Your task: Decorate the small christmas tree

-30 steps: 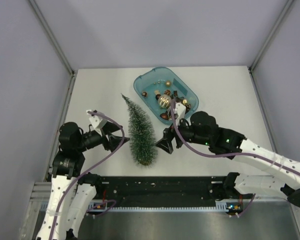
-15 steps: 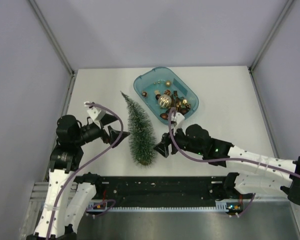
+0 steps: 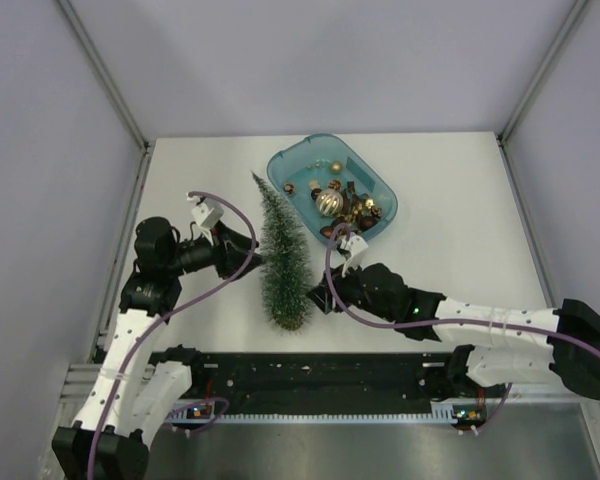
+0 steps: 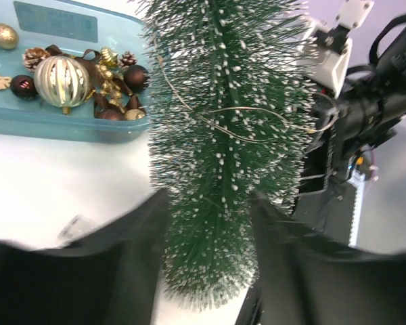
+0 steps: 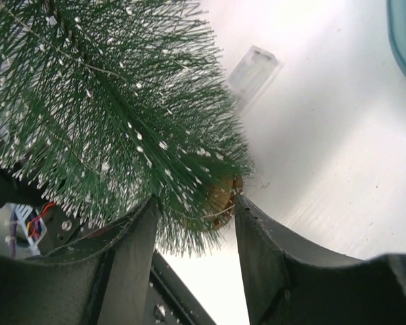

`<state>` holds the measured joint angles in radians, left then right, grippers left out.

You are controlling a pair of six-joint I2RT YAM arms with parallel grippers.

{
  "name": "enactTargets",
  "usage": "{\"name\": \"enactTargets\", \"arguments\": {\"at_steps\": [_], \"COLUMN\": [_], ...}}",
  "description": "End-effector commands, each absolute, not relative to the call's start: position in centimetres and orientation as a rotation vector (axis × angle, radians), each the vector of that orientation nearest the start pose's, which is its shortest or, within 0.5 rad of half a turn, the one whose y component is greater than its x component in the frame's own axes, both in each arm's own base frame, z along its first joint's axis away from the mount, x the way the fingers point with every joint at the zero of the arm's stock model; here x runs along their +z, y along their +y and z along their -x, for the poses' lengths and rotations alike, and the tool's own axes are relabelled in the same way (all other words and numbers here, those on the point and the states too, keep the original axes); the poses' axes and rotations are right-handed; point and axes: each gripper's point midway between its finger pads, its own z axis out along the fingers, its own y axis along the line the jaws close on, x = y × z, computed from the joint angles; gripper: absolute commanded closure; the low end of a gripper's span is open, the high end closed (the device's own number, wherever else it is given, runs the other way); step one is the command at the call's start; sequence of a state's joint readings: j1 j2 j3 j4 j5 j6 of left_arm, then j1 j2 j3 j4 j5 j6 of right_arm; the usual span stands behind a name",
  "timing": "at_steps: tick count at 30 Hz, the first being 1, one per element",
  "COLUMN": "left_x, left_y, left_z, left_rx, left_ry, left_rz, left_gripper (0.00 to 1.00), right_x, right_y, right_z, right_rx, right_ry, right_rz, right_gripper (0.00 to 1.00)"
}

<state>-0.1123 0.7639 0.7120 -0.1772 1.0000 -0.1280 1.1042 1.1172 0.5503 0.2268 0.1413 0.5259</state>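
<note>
Closed in on the small christmas tree [image 3: 284, 262] from both sides over the last second, with its tip nudged a little toward the teal tray [image 3: 280, 170]. Appears to stand upright on the white worktop [image 3: 450, 220], tip up, bushy base end down. Flanked mid-length by the left gripper [image 3: 251, 258], jaws parted, bristles brushing both fingers [image 4: 122, 271]. Flanked at the brown wooden base by the right gripper [image 3: 318, 297], jaws likewise parted. Cannot tell whether either is squeezing yet. Gold and brown ornaments [image 3: 332, 202] heaped in the tray. Probably very light, with soft springy bristles that give and slip under pressure around a stiffer core. Best taken at the hard wooden disc, or pinched low through to the trunk, gently enough not to crush the frosting.
</note>
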Motion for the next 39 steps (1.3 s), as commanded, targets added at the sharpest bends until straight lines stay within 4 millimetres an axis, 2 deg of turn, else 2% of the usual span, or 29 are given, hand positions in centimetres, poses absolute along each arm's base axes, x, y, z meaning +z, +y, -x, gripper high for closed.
{"name": "enactTargets", "arguments": {"at_steps": [1, 3, 12, 14, 17, 19, 20, 24, 28, 32, 35, 39], "left_x": [28.1, 28.1, 28.0, 28.0, 28.7, 29.4, 29.6, 30.1, 28.4, 26.9, 26.7, 26.0], "left_y": [-18.0, -17.9, -17.8, -17.8, -17.7, -17.6, -17.5, -17.3, -17.0, -16.4, -15.9, -14.8], "left_z": [-20.7, -20.8, -20.1, -20.0, -19.9, -20.0, -19.9, -19.9, -19.6, -19.5, -19.7, -20.9], "left_rx": [-1.075, -1.064, -1.048, -1.043, -1.025, -1.003, -0.995, -0.961, -0.921, -0.859, -0.824, -0.727], "left_ry": [1.571, 1.564, 1.547, 1.541, 1.516, 1.493, 1.484, 1.465, 1.493, 1.530, 1.552, 1.594], "left_rz": [-0.753, -0.748, -0.749, -0.749, -0.750, -0.749, -0.751, -0.765, -0.803, -0.816, -0.798, -0.750], "left_gripper": [0.53, 0.66, 0.85, 0.90, 1.00, 1.00, 1.00, 1.00, 1.00, 1.00, 1.00, 1.00], "right_x": [17.8, 17.9, 19.3, 19.7, 20.5, 20.8, 21.0, 21.8, 22.8, 22.8, 22.0, 21.2], "right_y": [34.1, 34.5, 35.8, 35.8, 36.0, 36.3, 36.5, 37.8, 39.2, 39.9, 39.4, 37.5], "right_z": [-18.6, -19.2, -21.8, -22.5, -23.5, -24.3, -24.7, -26.0, -27.3, -28.1, -28.4, -28.4], "right_rx": [0.961, 0.935, 0.831, 0.826, 0.821, 0.818, 0.811, 0.815, 0.811, 0.806, 0.787, 0.748], "right_ry": [1.864, 1.859, 1.798, 1.781, 1.755, 1.743, 1.736, 1.708, 1.680, 1.686, 1.710, 1.751], "right_rz": [0.395, 0.399, 0.427, 0.417, 0.409, 0.411, 0.412, 0.434, 0.457, 0.477, 0.479, 0.454], "right_gripper": [0.52, 0.54, 0.65, 0.69, 0.81, 0.91, 1.00, 1.00, 1.00, 1.00, 1.00, 0.99]}}
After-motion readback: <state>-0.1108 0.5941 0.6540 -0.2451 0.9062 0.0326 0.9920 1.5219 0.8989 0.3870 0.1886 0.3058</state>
